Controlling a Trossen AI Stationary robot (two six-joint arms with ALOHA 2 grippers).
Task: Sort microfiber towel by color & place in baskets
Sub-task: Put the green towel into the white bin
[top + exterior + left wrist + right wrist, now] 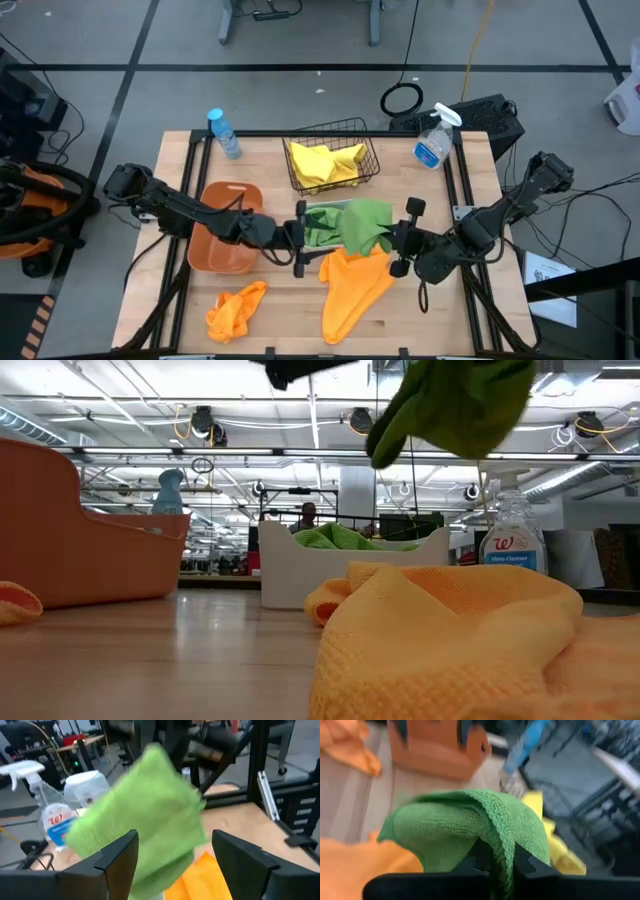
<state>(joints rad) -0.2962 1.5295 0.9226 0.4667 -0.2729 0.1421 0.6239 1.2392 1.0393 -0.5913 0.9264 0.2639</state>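
- Three baskets stood on the table (180, 150): orange tub (226, 241) at left, white bin (318, 215) in the middle, black wire basket (332, 155) behind it holding yellow cloth.
- Left end effector (297, 238) hovered beside the bin, fingers spread and empty.
- Right end effector (400, 237) pinched the green towel (362, 224), lifted near the bin's edge.
- Two orange towels (352, 288) lay in front.
- Good practice: centre the towel over the green pile before release.

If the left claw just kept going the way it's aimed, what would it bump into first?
Most likely the green towel hanging from the right gripper, right ahead of the left gripper and its open jaws, though depth is hard to judge.
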